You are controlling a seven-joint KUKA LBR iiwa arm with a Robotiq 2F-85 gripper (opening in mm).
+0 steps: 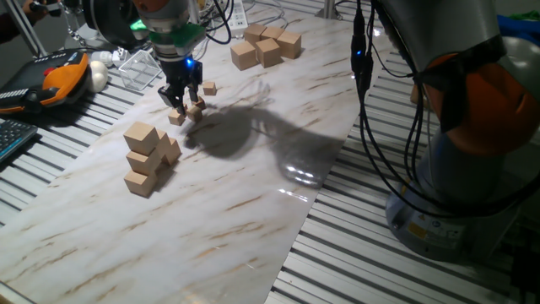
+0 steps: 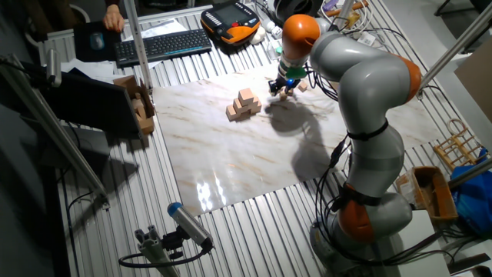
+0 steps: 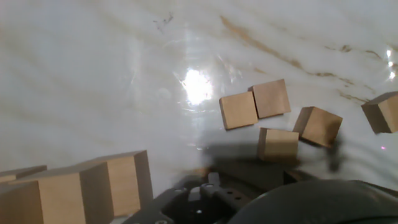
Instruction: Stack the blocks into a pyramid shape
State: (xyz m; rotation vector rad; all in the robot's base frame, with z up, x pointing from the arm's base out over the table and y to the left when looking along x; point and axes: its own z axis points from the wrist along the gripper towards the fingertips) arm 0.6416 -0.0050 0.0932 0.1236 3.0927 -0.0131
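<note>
Five tiny tan blocks lie flat on the marble board in the hand view: two touching side by side [image 3: 238,110] [image 3: 271,98], one just below them [image 3: 278,144], one tilted to their right [image 3: 318,126], and one apart at the right edge [image 3: 380,112]. In one fixed view I see small blocks [image 1: 176,117] [image 1: 195,108] under the hand and one [image 1: 208,88] behind it. My gripper [image 1: 183,103] hangs low over this cluster with its fingers spread and nothing between them. It also shows in the other fixed view [image 2: 283,88]. None of the blocks is stacked.
A pile of medium tan cubes [image 1: 148,156] stands left of the gripper, and it shows at the bottom left of the hand view [image 3: 93,186]. Large tan cubes [image 1: 266,46] sit at the board's far end. A clear plastic box [image 1: 139,69] and an orange pendant [image 1: 63,76] lie off the board.
</note>
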